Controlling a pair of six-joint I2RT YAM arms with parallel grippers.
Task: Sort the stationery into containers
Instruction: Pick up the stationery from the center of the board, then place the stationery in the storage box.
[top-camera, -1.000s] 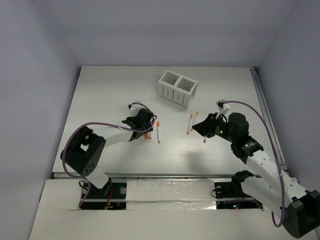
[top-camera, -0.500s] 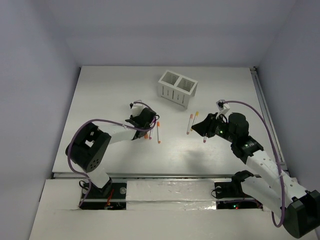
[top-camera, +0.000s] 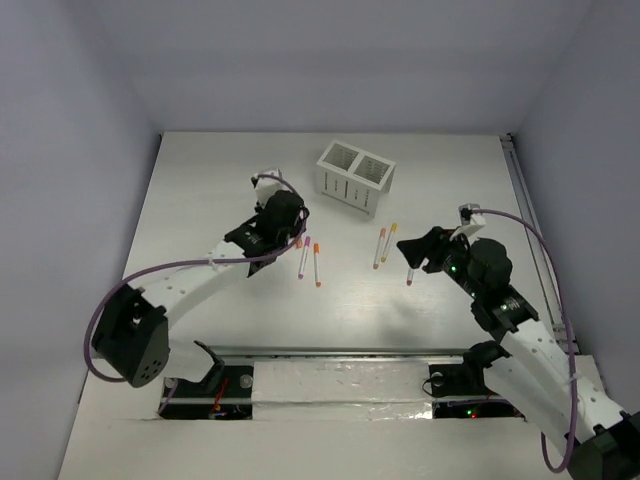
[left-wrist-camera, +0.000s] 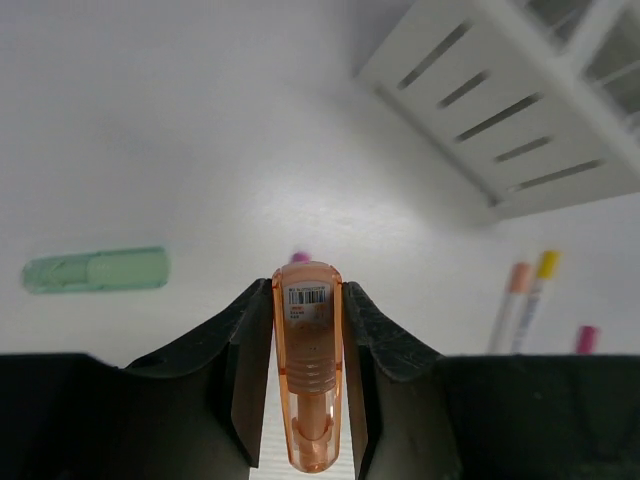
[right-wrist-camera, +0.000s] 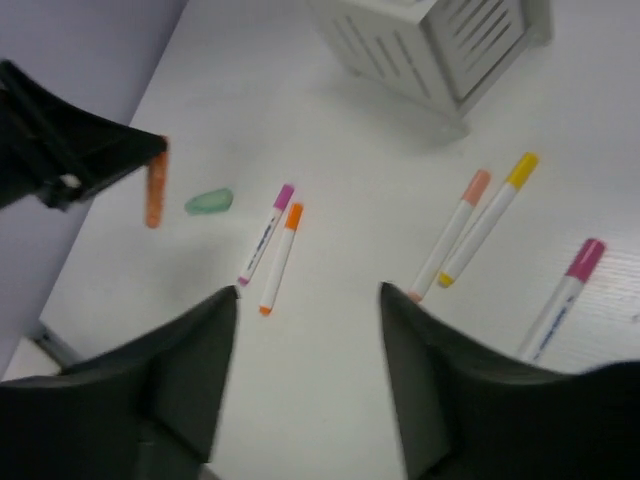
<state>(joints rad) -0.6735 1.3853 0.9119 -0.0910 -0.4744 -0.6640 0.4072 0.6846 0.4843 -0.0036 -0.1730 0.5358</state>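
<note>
The left wrist camera tells it best. The left gripper (left-wrist-camera: 306, 295) is clamped on the orange block (left-wrist-camera: 307, 380), a finger on each side and the barcoded end poking forward past the fingertips. From overhead the block can barely be made out under the wrist, so the grip cannot be read there.

Ahead of that hand and off to its left, the mint-green piece (left-wrist-camera: 95, 270) lies flat on the table (left-wrist-camera: 200, 120). Ahead and to its right stands the white box (left-wrist-camera: 500, 110), a slotted wall facing the hand. Just beyond the block's tip, the cap of the purple-capped pen (left-wrist-camera: 300, 257) peeps out.

Over to the right gripper (right-wrist-camera: 308, 300): its own camera shows the jaws spread wide, with nothing between them. Ahead and to its left, the purple-capped pen lies side by side with the orange-capped pen (right-wrist-camera: 279, 258). Ahead and to its right, the pink-capped pen (right-wrist-camera: 448, 235) and the yellow-capped pen (right-wrist-camera: 485, 220) lie close together. The magenta-capped pen (right-wrist-camera: 560, 300) sits nearest, by the right-hand finger.

This camera also catches the left gripper from outside, far to the left. The block is at its tips and the mint-green piece is just beside it.

The overhead view looks down into the box's two compartments, though their contents cannot be told. It also shows the two grippers well apart, with the pens spread between them.
</note>
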